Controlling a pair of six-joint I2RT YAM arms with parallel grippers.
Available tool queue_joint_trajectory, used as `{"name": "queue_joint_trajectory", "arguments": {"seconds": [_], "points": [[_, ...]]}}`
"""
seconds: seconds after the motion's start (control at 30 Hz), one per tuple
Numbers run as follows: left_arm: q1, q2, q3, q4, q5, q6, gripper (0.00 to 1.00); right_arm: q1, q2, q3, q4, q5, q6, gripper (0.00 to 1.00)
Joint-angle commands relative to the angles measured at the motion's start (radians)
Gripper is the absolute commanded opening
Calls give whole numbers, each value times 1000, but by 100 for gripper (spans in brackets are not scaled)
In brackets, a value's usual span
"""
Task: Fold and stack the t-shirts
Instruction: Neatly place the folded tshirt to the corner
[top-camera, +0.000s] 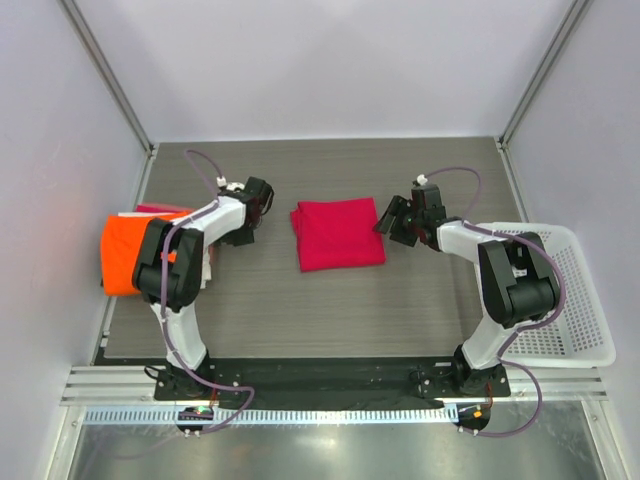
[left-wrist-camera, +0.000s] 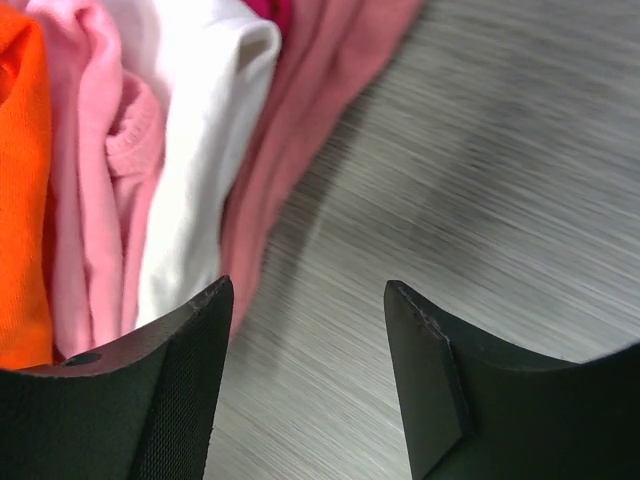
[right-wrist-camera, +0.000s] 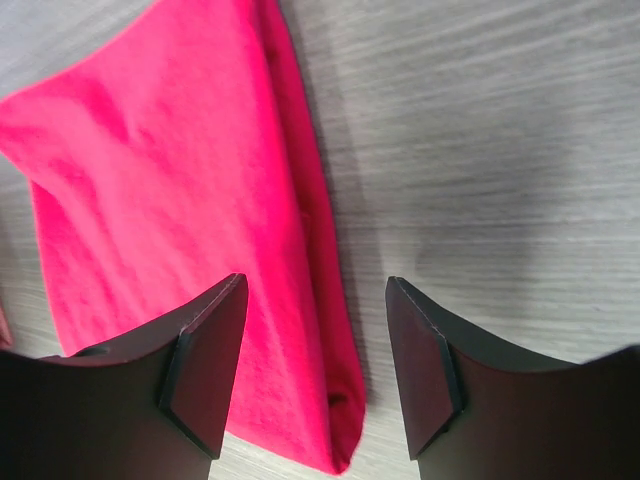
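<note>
Two sets of jaws stand spread, pinching nothing. The left gripper (left-wrist-camera: 308, 300) hangs over bare table (left-wrist-camera: 480, 150) just beside the stack of orange shirt (left-wrist-camera: 20, 180) and pink-white shirt (left-wrist-camera: 190, 130). The right gripper (right-wrist-camera: 312, 295) straddles the right edge of the folded red shirt (right-wrist-camera: 170, 190) at mid-table, probably to grip it for stacking.

**A robot lab cell**

I am looking into a closed test booth. Blank pale walls (top-camera: 330, 60) stand on three sides, joined by bare metal posts (top-camera: 110, 75). The left arm (top-camera: 175, 270) and right arm (top-camera: 510, 285) that I drive are bolted to a black plate (top-camera: 330, 378) at the near edge of a wood-grain table (top-camera: 330, 310). A slotted cable duct (top-camera: 330, 415) runs in front, and purple cables (top-camera: 548, 300) loop along the arms.
</note>
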Motion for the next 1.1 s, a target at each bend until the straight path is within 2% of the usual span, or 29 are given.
{"name": "queue_joint_trajectory", "arguments": {"seconds": [0.0,0.17,0.27,0.3,0.37,0.4,0.47,0.73,0.77,0.83,0.87,0.93,0.97,1.03,1.07], "points": [[13,54,49,-64,-173,13,63,4,-27,-8,116,-16,27,63],[93,128,60,-44,-115,25,58,4,-16,-13,123,-10,30,64],[100,161,68,-38,-86,27,45,4,4,0,104,5,26,66],[99,165,69,-38,-59,24,34,4,13,12,95,10,23,69],[90,162,68,-30,-23,10,21,4,25,23,78,11,17,75],[81,154,65,-16,-8,7,10,4,28,29,77,8,15,75],[32,126,60,-7,3,-5,0,4,39,33,73,2,12,76],[-135,57,103,2,182,-94,0,2,36,30,69,24,7,76],[-154,48,114,-4,169,-117,6,2,33,30,69,25,6,75],[-173,47,138,-27,188,-139,26,1,31,30,67,25,4,76],[-173,42,151,-30,207,-140,46,2,30,32,67,22,6,78],[-177,-4,140,-12,245,-147,54,-1,28,33,67,12,3,79],[-177,-33,105,37,294,-150,63,-2,25,35,67,8,1,80],[-177,-122,63,94,342,-160,69,-7,24,43,67,-16,0,81],[-177,-148,39,163,398,-165,75,-10,27,53,69,-27,0,82]]}}
